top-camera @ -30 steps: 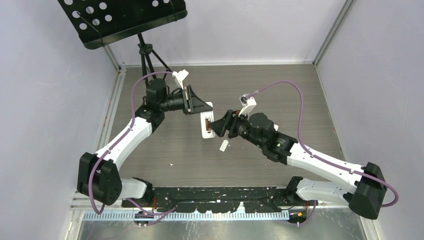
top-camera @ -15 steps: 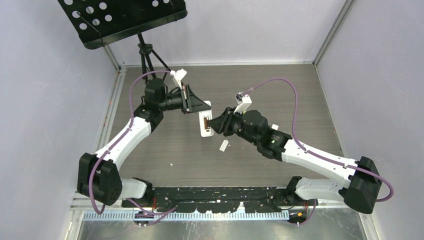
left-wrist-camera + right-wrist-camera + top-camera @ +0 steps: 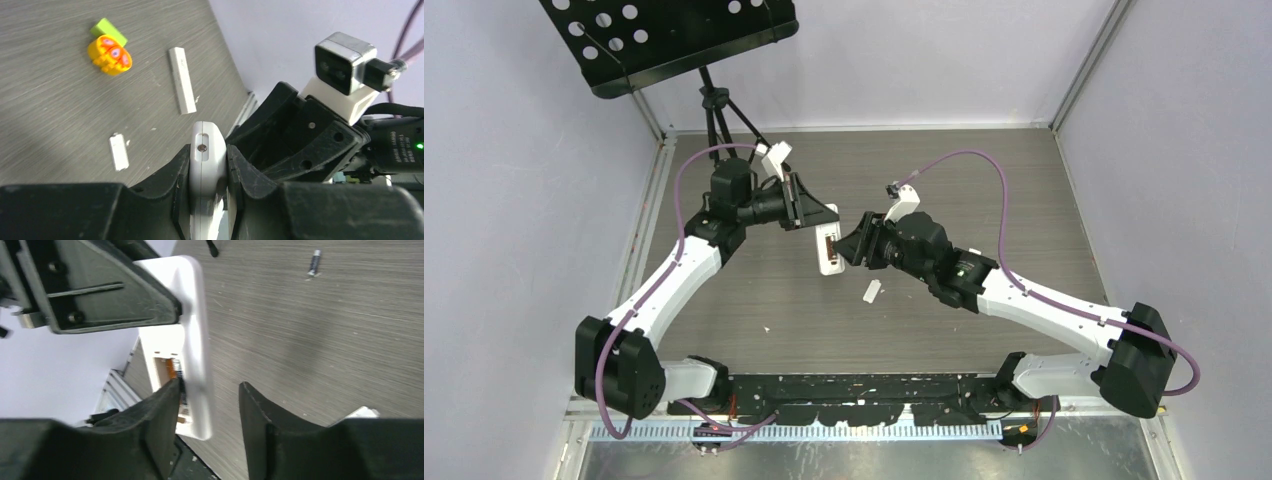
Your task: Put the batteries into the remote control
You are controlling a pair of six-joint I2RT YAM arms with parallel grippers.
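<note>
Remote control (image 3: 827,252): held up off table (image 3: 1024,200), mid-scene, btwn the two arms; open battery bay faces R arm.
L gripper (image 3: 208,159): pressed onto remote's front and back faces, firm clamp; no change over the last sec.
R gripper (image 3: 209,386): fingers spread partway, pinching nothing; remote's edge sits in the gap, one fingertip (image 3: 165,402) right at the bay.
Change: R arm has pushed in closer to the remote; remote has shifted a bit toward L side and tilted; L arm has drawn back slightly w/ it.
Battery in bay (image 3: 178,377): dark cell lies in the slot by the orange contact; can't tell if fully seated.
Meaning: prob. a press-to-seat step on this cell, not a pick.
Spare battery (image 3: 314,261): on table, well apart from remote; likely next to load.
Cover (image 3: 872,290): small white piece on table near remote, not yet fitted, so task isn't done.
</note>
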